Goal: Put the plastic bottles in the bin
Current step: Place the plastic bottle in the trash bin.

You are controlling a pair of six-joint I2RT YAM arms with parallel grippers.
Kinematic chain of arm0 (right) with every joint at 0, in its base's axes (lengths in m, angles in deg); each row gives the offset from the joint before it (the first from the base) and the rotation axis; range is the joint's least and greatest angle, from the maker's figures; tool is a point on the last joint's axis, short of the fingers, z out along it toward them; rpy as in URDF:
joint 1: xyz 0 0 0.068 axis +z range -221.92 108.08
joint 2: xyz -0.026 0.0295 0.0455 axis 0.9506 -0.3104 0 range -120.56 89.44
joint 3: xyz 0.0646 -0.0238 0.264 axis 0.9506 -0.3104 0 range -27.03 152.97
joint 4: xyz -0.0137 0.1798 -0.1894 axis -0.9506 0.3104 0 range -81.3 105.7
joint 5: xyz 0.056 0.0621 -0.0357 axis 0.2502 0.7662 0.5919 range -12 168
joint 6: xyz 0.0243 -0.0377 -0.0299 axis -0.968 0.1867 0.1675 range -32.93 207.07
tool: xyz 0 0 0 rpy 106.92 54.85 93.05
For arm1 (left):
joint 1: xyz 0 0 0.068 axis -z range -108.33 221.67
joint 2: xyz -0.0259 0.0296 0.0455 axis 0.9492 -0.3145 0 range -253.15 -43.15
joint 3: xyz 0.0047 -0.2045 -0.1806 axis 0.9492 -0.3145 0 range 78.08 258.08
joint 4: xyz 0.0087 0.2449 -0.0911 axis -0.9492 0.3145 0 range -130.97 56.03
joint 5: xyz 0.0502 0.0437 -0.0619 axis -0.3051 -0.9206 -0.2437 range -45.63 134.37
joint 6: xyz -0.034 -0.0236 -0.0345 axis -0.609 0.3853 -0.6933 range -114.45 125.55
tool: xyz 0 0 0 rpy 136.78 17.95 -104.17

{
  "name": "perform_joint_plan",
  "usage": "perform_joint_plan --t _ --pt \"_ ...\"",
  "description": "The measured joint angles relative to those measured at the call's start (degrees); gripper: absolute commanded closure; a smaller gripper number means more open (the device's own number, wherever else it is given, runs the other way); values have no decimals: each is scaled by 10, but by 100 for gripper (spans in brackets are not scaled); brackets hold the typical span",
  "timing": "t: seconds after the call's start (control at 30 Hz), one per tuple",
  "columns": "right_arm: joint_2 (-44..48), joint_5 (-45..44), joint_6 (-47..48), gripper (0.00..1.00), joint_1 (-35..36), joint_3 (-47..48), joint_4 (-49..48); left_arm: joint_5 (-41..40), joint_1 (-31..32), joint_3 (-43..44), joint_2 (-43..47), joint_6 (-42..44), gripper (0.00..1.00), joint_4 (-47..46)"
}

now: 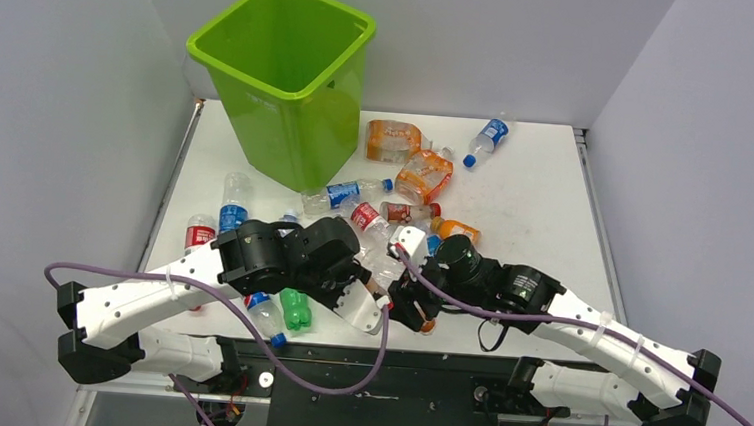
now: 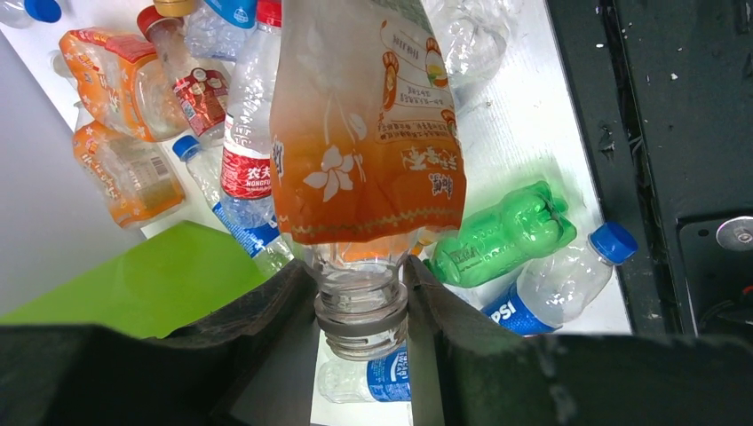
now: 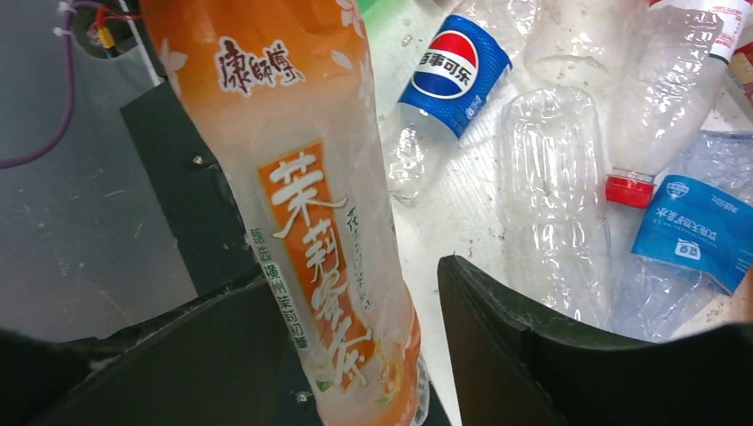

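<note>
Orange bottle (image 2: 366,151) neck-pinched in left claw (image 2: 360,288), forearm angled toward table centre.

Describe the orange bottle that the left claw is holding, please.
The orange bottle is clear plastic in an orange sleeve fading to white, with a white flower and Chinese print. Its threaded neck looks uncapped. The left gripper pinches that neck between both fingers, so the body juts out from it, with other bottles lying on the table beyond.
</note>
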Motion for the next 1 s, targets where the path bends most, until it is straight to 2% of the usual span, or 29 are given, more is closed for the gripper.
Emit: perform_joint_plan --t 0.13,0.33,0.37,0.4,0.43,0.67,0.7,0.73,0.8,0.83,0.9,1.0 --pt "-1 -19 -1 42 1 -13 -8 8 0 2 0 -1 100 -2" --pt "-1 -40 -5 71 5 -30 -21 13 0 3 0 -6 100 -14" --pt "0 -41 -7 79 6 -34 -25 13 0 3 0 -7 100 -17" --pt "0 -41 -7 92 7 -38 -29 15 0 3 0 -10 100 -19" --pt "1 -42 -6 94 8 -42 -34 16 0 3 0 -12 100 -20" --pt "41 -40 -3 95 12 -62 -49 29 -1 3 11 -19 100 -50" --pt "47 -41 -4 95 12 -63 -50 32 -1 3 14 -22 95 -56" --pt "54 -44 -5 95 12 -64 -51 33 -1 3 18 -25 64 -62" --pt "71 -54 -8 95 12 -66 -55 33 -1 0 27 -30 28 -79" --pt "78 -55 -12 95 12 -67 -57 28 -1 -5 34 -34 16 -94" --pt "104 -71 -25 95 12 -72 -77 16 -1 -21 51 -53 3 -130" --pt "146 -92 -37 95 11 -81 -104 -10 -1 -57 95 -94 4 -197"
